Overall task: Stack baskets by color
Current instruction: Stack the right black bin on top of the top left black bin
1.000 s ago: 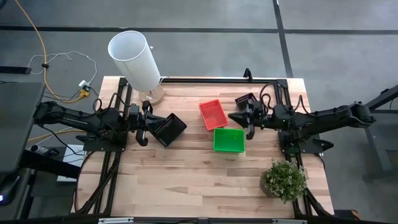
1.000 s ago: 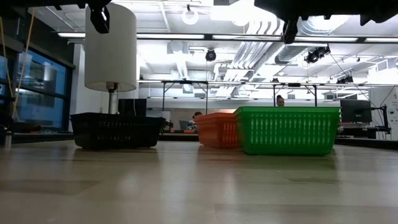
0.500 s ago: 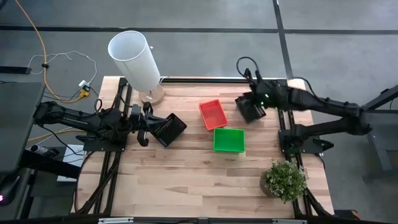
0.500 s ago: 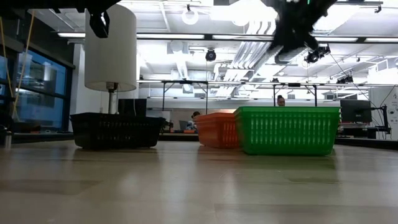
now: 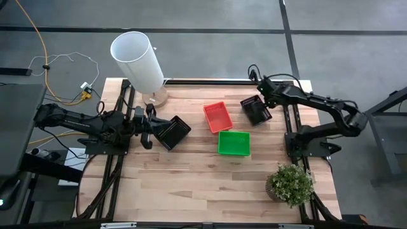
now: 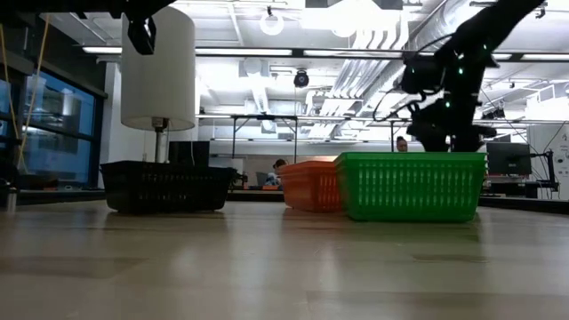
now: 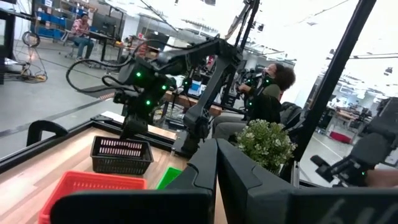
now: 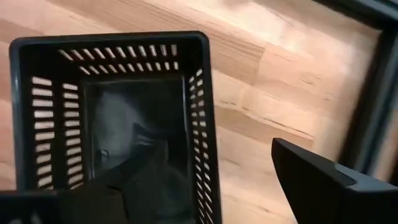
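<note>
The right end effector (image 5: 259, 109) is spread open astride a wall of the black basket (image 5: 254, 112) right of the red basket (image 5: 217, 116); the left end effector (image 5: 150, 129) is closed empty.

Left arm stretched in from the table's left edge, left gripper (image 5: 147, 129) raised off the surface with its dark fingers (image 7: 205, 168) pressed together, nothing between them. Right arm bent in a long arc from its base toward the far right part of the table, right gripper (image 5: 261, 95) pointed steeply down, fingers (image 8: 323, 180) spread wide, one on each side of the wall of a black basket (image 8: 112, 118).
</note>
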Action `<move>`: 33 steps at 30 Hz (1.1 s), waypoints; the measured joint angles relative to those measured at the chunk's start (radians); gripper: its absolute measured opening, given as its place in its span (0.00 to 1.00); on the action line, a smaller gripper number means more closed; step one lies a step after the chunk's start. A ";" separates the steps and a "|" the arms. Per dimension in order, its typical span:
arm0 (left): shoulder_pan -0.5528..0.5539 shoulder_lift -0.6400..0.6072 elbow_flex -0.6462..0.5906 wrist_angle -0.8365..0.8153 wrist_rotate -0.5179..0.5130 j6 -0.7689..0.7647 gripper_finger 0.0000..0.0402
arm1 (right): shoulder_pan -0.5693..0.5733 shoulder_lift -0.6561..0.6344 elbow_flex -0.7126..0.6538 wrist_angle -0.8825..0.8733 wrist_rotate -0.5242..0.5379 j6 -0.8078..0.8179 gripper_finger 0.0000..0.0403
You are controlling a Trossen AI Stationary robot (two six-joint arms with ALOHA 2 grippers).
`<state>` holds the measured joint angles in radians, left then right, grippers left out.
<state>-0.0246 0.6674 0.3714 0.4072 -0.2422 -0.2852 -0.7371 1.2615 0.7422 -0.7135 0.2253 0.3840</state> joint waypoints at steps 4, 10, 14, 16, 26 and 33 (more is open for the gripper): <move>0.000 0.000 0.000 0.000 -0.016 0.000 0.00 | -0.016 0.004 -0.065 0.081 -0.028 0.000 0.65; 0.000 0.000 0.000 0.000 -0.038 0.000 0.00 | -0.016 0.004 -0.136 0.152 -0.047 0.029 0.56; 0.000 0.000 0.000 0.000 -0.038 0.000 0.00 | -0.015 0.004 -0.193 0.209 -0.075 0.081 0.41; 0.000 0.000 0.000 0.000 -0.038 -0.001 0.00 | -0.015 0.004 -0.207 0.228 -0.082 0.100 0.31; 0.000 0.000 0.000 0.001 -0.038 0.000 0.00 | 0.028 -0.102 -0.152 0.223 -0.095 0.088 0.02; 0.000 -0.004 0.000 0.011 -0.061 0.013 0.00 | 0.186 -0.412 -0.034 0.300 -0.115 0.034 0.00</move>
<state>-0.0247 0.6632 0.3714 0.4183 -0.3037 -0.2723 -0.5514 0.8498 0.7078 -0.4134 0.1105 0.4180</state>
